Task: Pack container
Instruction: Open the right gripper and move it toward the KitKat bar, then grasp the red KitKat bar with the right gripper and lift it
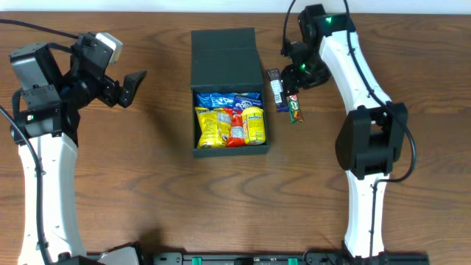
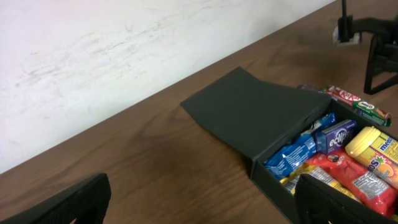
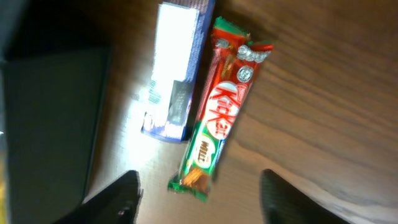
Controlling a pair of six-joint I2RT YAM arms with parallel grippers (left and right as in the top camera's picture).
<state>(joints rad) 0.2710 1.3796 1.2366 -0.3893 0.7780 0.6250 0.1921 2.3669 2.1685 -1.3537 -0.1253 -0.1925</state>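
The container (image 1: pixel 224 59) sits mid-table, lid open toward the far side, with snacks inside. The step in hand looks like picking up a bar. The right gripper (image 3: pixel 200 180) hangs over the KitKat (image 3: pixel 221 118) and purple bar (image 3: pixel 177 74) just right of the container, fingers apart and empty. Next it likely needs to lower, straddle one bar, close, and carry it left. The left gripper (image 1: pixel 131 86) sits wide open and empty, well left.

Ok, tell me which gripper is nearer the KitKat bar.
Right. The right gripper hovers close over the KitKat bar, which lies beside the container; the left gripper sits far off on the container's other side.
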